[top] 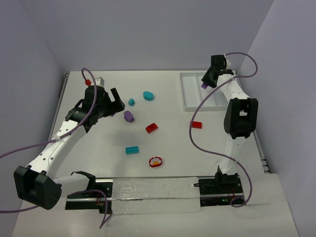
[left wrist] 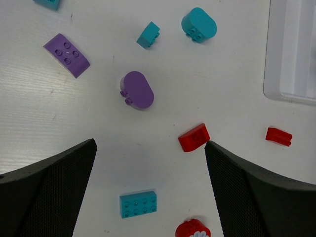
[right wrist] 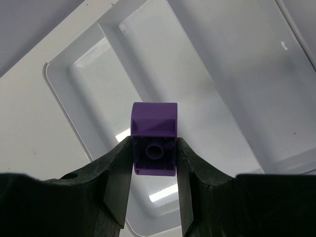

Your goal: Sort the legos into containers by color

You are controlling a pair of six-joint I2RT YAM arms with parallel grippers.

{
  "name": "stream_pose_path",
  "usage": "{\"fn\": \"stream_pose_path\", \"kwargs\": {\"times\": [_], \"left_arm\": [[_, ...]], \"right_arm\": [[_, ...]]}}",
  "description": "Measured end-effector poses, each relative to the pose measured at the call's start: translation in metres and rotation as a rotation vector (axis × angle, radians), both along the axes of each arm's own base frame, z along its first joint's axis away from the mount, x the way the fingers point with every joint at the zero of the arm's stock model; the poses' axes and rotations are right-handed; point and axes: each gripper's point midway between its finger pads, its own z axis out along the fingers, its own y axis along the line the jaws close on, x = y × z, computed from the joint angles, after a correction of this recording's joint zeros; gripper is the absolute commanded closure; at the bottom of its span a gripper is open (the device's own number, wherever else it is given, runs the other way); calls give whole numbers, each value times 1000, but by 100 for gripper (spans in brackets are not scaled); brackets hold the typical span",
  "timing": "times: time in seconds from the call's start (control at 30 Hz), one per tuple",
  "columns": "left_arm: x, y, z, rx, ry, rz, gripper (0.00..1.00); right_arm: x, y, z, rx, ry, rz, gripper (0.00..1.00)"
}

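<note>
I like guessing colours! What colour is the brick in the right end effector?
Purple. The brick shows best in the right wrist view.

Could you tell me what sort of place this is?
Probably a robotics lab cell: a white table walled by plain panels, left arm and right arm bolted on, legos and tray as props.
</note>
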Motion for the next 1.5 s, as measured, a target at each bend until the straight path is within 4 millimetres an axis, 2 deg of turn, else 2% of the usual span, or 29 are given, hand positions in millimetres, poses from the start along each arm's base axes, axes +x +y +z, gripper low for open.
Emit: {"fn": "stream_pose_path", "kwargs": {"times": [0.33, 0.5, 0.73, 0.9, 1.13, 1.2, 1.3, 1.5], "left_arm": [[0, -5, 2, -26, 0, -9, 1], [0, -6, 2, -32, -2, -15, 1], [1, -7, 0, -32, 5, -18, 1], [2, -7, -2, -29, 11, -17, 1], [2, -7, -3, -28, 12, -17, 1], [2, -7, -3, -28, 12, -17, 1], [2, -7, -3, -26, 12, -18, 1], [1, -5, 1, -26, -1, -10, 1]], "right_arm": [[17, -5, -5, -6, -14, -37, 77], [30, -7, -11, -16, -17, -52, 75], [49, -8, -8, -18, -40, -56, 71], [49, -8, -19, -18, -20, -60, 61], [52, -8, -35, -19, 3, -59, 31], [52, -8, -38, -22, 10, -57, 26], [51, -9, -38, -28, 16, -51, 24], [51, -3, -25, -23, -3, -15, 24]]}}
